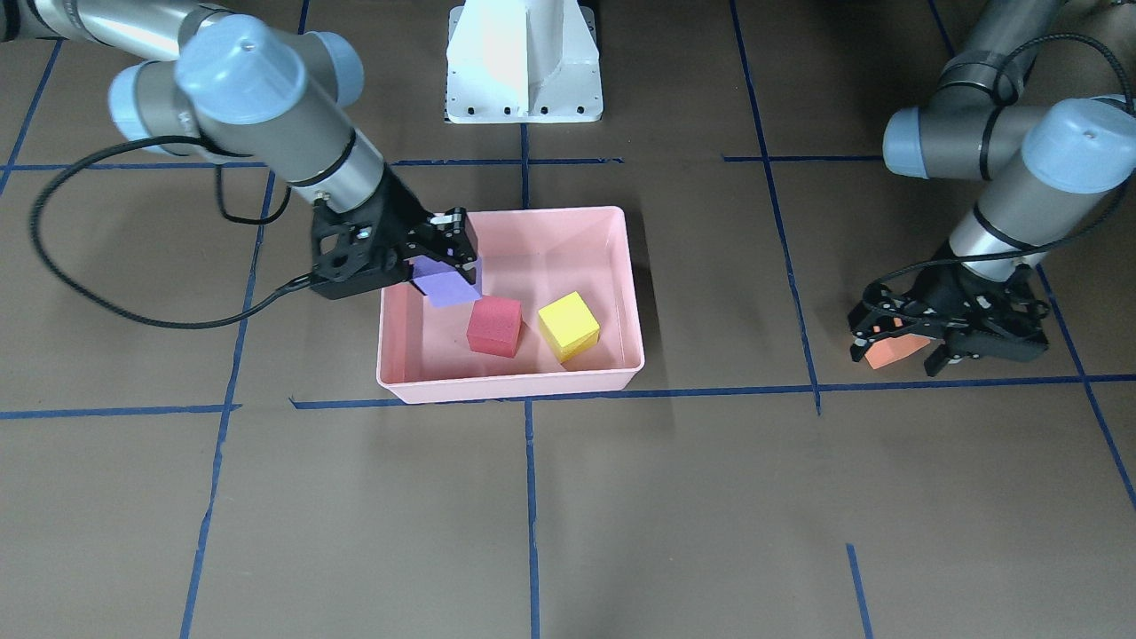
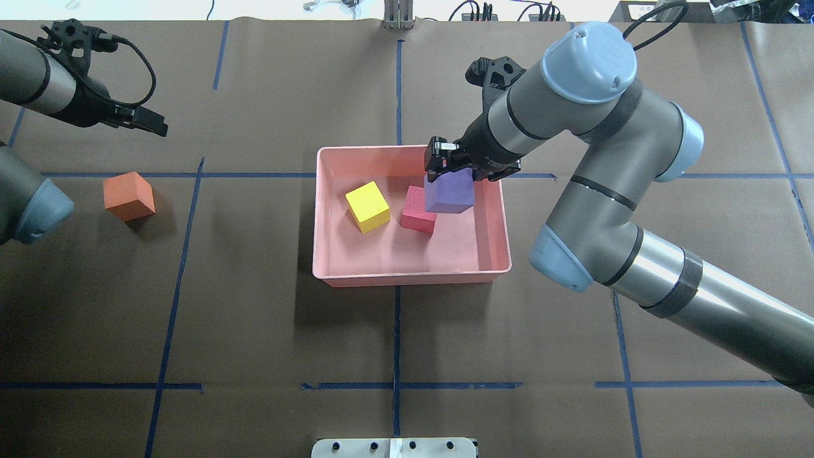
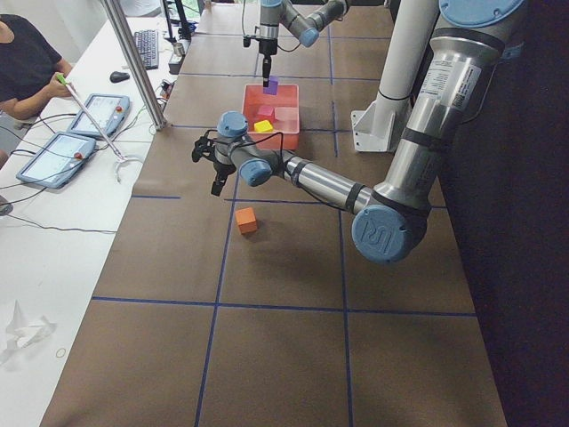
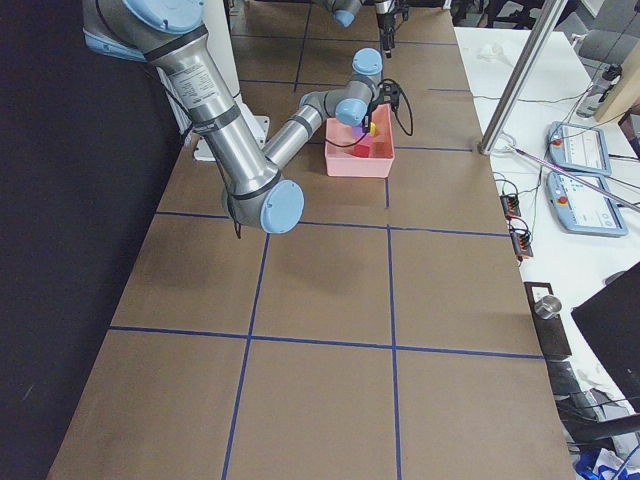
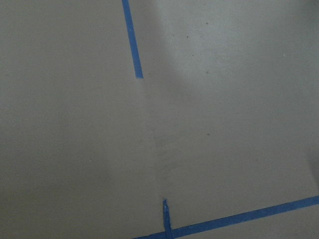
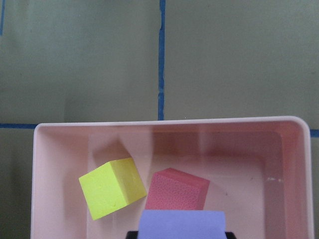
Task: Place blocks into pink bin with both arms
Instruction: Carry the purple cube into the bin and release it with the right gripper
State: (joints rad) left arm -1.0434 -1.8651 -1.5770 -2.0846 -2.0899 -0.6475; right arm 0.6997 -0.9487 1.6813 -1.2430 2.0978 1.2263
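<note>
- Purple block (image 1: 448, 284): matte foam cube, tilted. Right gripper (image 1: 448, 257) jaws opening around its upper part. Hangs over pink bin (image 1: 510, 383), near the wall on robot's right side, above bin floor.
- Bin: smooth plastic, shallow, rect., sloped walls, rolled rim.
- Red block (image 1: 494, 326) and yellow block (image 1: 569, 326): on bin floor, just beside each other; red next to purple.
- Orange block (image 2: 129, 196): on table, well apart from bin.
- Left gripper (image 1: 896, 353): jaws spread, empty, hovers near orange block w/o touching.
- Table (image 1: 666, 497): brown paper, blue tape grid.
</note>
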